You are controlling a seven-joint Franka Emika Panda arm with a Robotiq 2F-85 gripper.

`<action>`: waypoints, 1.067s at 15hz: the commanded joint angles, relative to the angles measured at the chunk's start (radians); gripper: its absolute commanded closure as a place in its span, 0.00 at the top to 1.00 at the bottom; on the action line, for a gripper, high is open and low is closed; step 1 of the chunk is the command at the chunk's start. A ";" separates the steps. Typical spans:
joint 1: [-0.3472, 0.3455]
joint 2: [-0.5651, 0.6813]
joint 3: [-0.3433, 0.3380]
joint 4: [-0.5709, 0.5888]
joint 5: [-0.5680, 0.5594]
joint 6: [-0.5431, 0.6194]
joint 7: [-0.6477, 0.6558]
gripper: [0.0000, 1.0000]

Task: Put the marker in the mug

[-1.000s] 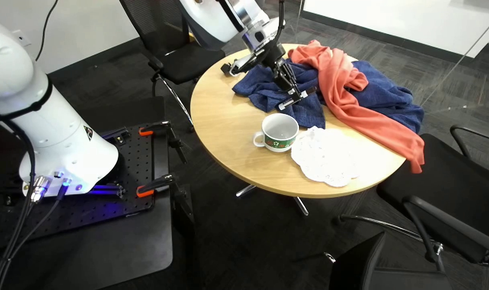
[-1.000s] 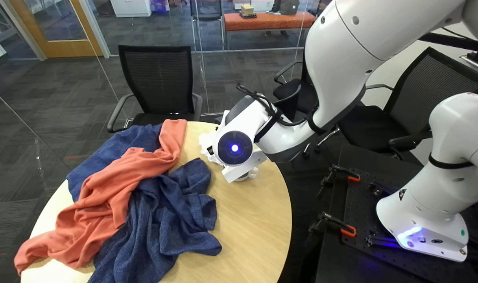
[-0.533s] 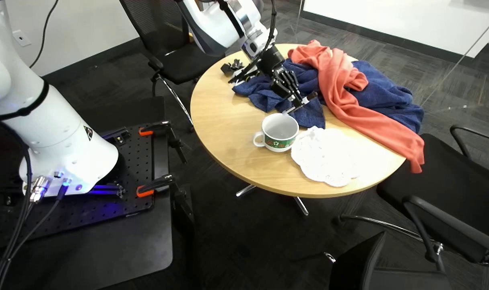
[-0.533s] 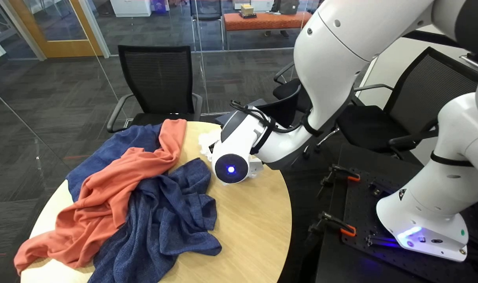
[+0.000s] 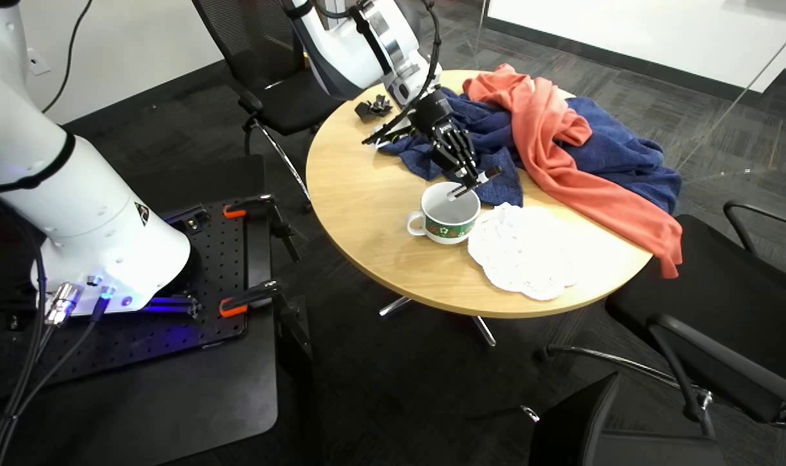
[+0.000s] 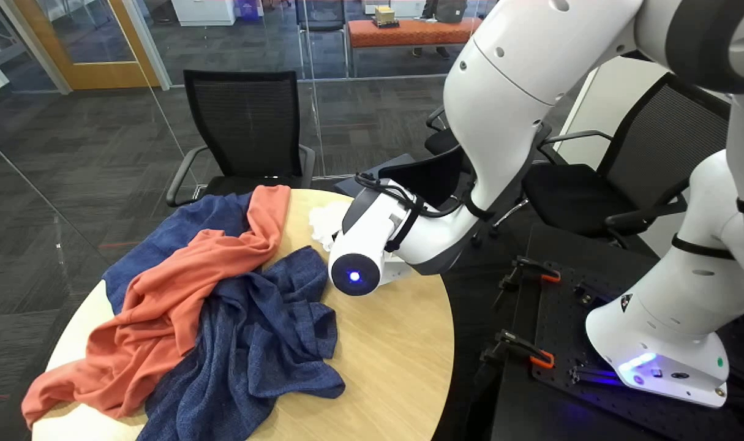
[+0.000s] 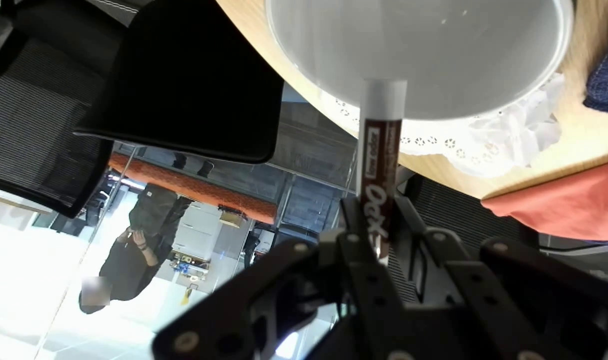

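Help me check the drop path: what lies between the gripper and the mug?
The brown marker, held in the gripper: in the wrist view, its white end shows against the inside of the mug. I see nothing else blocking.

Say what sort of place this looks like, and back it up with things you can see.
Probably an office meeting room: chairs stand around a round table, and a bench shows through a glass wall.
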 commanded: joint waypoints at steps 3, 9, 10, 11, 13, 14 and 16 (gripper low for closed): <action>-0.038 0.042 0.042 0.022 -0.009 -0.030 0.025 0.05; -0.040 0.069 0.053 0.026 -0.007 -0.031 0.025 0.05; -0.040 0.069 0.054 0.023 -0.005 -0.032 0.021 0.44; -0.038 0.065 0.055 0.019 -0.007 -0.033 0.024 0.45; -0.037 0.047 0.058 0.009 -0.009 -0.031 0.031 0.59; -0.038 0.030 0.061 -0.001 -0.010 -0.027 0.035 0.68; -0.041 -0.008 0.064 -0.020 -0.008 -0.023 0.044 0.83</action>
